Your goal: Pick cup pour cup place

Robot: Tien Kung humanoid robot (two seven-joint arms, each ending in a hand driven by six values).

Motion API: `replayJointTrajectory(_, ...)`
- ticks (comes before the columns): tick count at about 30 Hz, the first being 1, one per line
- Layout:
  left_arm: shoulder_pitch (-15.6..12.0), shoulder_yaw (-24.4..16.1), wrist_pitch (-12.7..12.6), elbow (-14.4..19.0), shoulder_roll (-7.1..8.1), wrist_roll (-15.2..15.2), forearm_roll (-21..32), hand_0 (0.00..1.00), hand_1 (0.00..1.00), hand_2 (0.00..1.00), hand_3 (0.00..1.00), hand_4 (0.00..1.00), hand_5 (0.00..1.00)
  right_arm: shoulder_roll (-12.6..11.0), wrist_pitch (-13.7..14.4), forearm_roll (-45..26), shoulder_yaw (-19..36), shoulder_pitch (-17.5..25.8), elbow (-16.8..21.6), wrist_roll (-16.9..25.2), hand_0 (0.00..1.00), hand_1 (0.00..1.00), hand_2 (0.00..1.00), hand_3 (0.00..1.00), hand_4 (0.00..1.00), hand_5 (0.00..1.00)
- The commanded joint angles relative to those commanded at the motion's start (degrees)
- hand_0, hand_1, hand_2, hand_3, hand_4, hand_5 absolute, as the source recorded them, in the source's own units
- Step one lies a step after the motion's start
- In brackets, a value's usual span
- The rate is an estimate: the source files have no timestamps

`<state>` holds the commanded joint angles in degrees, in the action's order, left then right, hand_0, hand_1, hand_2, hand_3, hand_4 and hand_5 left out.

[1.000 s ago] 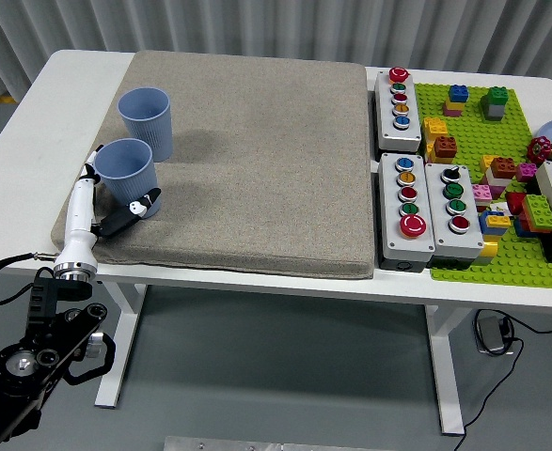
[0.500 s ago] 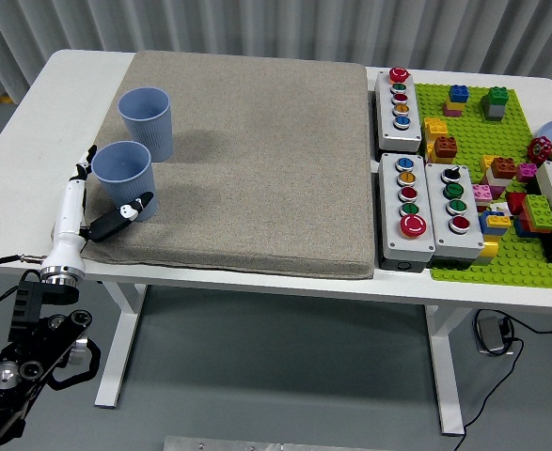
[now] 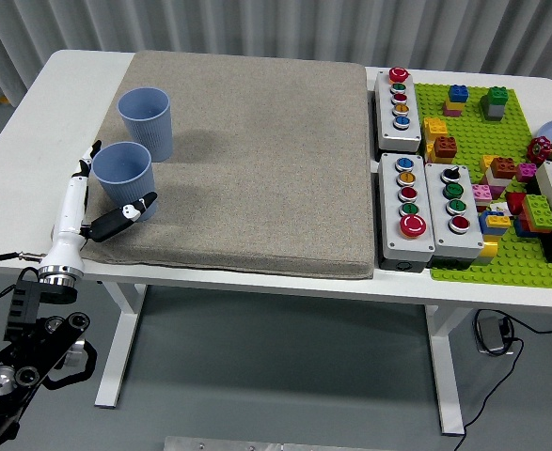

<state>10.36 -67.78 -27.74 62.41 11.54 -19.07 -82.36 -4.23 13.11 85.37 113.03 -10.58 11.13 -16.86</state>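
Head view is all I have to work from, so I take the grey mat [image 3: 257, 160] as my landmark. Two blue cups stand upright near its left edge: the near cup [image 3: 124, 175] at the front-left part of the mat, the far cup [image 3: 146, 120] just behind it, close but seemingly not touching. My left robot hand [image 3: 97, 207] sits at the mat's front-left corner, fingers spread around the near cup's base, a white finger to its left and a dark-tipped thumb at its right front. I judge it open and bracketing the cup rather than gripping it, which fits letting go of the cup after placing it. The right robot hand is out of view.

Right of the mat, three grey button boxes [image 3: 405, 207] sit close together, and beyond them a green baseplate [image 3: 473, 254] carries scattered coloured bricks. The mat looks soft and coarse, likely giving the cups a steady footing. It lies on a white desk [image 3: 31, 103], backed by a pale ribbed wall, with grey floor below.
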Motion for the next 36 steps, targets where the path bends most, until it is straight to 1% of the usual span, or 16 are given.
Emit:
replayJointTrajectory(11,-1.79,-1.01,0.43,2.08,0.63,0.12,-0.88,0.965,0.98,0.998,0.998,0.998,0.444,-0.04,-0.02,0.07,0.01,-0.01,-0.01,-0.02,0.675,0.602,0.576,0.591,0.002,0.105)
replayJointTrajectory(17,-3.29,-3.02,0.15,4.38,0.94,0.25,-2.02,0.966,0.981,0.998,0.998,0.998,0.449,-0.06,-0.03,0.36,0.11,0.37,0.0,-0.06,0.675,0.602,0.576,0.591,0.002,0.101)
replayJointTrajectory(19,-3.77,-3.3,-0.35,5.32,1.26,0.28,-2.03,0.966,0.981,0.998,0.998,0.998,0.449,-0.03,0.03,0.33,0.07,0.54,0.01,-0.06,0.675,0.602,0.576,0.591,0.002,0.101)
replayJointTrajectory(21,-4.2,-3.7,-0.81,6.52,1.66,0.32,-2.89,0.966,0.981,0.998,0.998,0.998,0.449,-0.03,0.04,0.29,0.04,0.64,0.01,-0.06,0.675,0.602,0.576,0.591,0.002,0.101)
replayJointTrajectory(22,-4.46,-4.32,-1.54,7.8,1.84,0.19,-2.67,0.96,0.971,0.998,0.998,0.998,0.486,-0.04,0.03,0.25,0.0,0.68,0.01,-0.08,0.675,0.603,0.576,0.591,0.002,0.103)
replayJointTrajectory(24,-4.67,-5.49,-2.35,10.11,2.07,0.51,-2.55,0.96,0.971,0.998,0.998,0.998,0.486,0.0,0.03,0.33,0.08,0.71,0.04,-0.14,0.675,0.603,0.576,0.591,0.002,0.103)
replayJointTrajectory(25,-4.62,-6.24,-2.88,11.96,2.27,0.6,-2.05,0.96,0.971,0.998,0.998,0.998,0.486,0.01,0.05,0.32,0.1,0.69,0.04,-0.15,0.675,0.603,0.576,0.591,0.002,0.103)
replayJointTrajectory(27,-4.5,-6.71,-3.39,13.65,2.44,0.72,-1.61,0.96,0.971,0.998,0.998,0.998,0.486,0.01,0.08,0.27,0.1,0.69,0.04,-0.15,0.675,0.603,0.576,0.591,0.002,0.103)
replayJointTrajectory(28,-4.15,-7.23,-4.75,15.49,2.76,1.12,-0.83,0.881,0.882,0.976,0.968,0.963,0.633,0.02,0.13,0.12,0.04,0.69,0.04,-0.14,0.675,0.602,0.577,0.592,0.002,0.1)
replayJointTrajectory(29,-3.41,-7.98,-6.19,17.28,3.07,0.56,1.08,0.881,0.882,0.976,0.968,0.963,0.633,0.01,0.18,-0.07,-0.07,0.7,0.04,-0.11,0.675,0.602,0.577,0.592,0.002,0.1)
replayJointTrajectory(30,-3.16,-8.23,-6.89,18.36,3.17,0.35,3.27,0.881,0.882,0.976,0.968,0.963,0.633,0.0,0.19,-0.13,-0.11,0.7,0.04,-0.1,0.675,0.602,0.577,0.592,0.002,0.1)
replayJointTrajectory(32,-1.85,-9.58,-6.64,20.1,3.53,0.01,7.36,0.881,0.882,0.976,0.968,0.963,0.633,-0.01,0.26,-0.36,-0.26,0.72,0.03,-0.07,0.675,0.602,0.577,0.592,0.002,0.1)
replayJointTrajectory(33,-0.52,-10.6,-5.84,20.8,3.84,-0.09,9.6,0.881,0.882,0.976,0.968,0.963,0.633,-0.04,0.27,-0.53,-0.38,0.73,0.01,-0.03,0.675,0.602,0.577,0.592,0.002,0.1)
replayJointTrajectory(34,0.21,-11.06,-5.5,21.1,3.97,-0.14,12.58,0.746,0.743,0.781,0.763,0.792,0.998,-0.06,0.28,-0.6,-0.43,0.73,0.01,-0.02,0.675,0.603,0.576,0.593,0.002,0.101)
replayJointTrajectory(35,1.21,-11.76,-4.53,20.54,4.2,0.04,14.81,0.746,0.743,0.781,0.763,0.792,0.998,-0.09,0.31,-0.71,-0.51,0.72,0.0,0.01,0.675,0.603,0.576,0.593,0.002,0.101)
replayJointTrajectory(36,2.96,-12.66,-2.3,19.8,4.43,0.18,17.05,0.746,0.743,0.781,0.763,0.792,0.998,-0.13,0.34,-0.8,-0.61,0.68,-0.01,0.03,0.675,0.603,0.576,0.593,0.002,0.101)
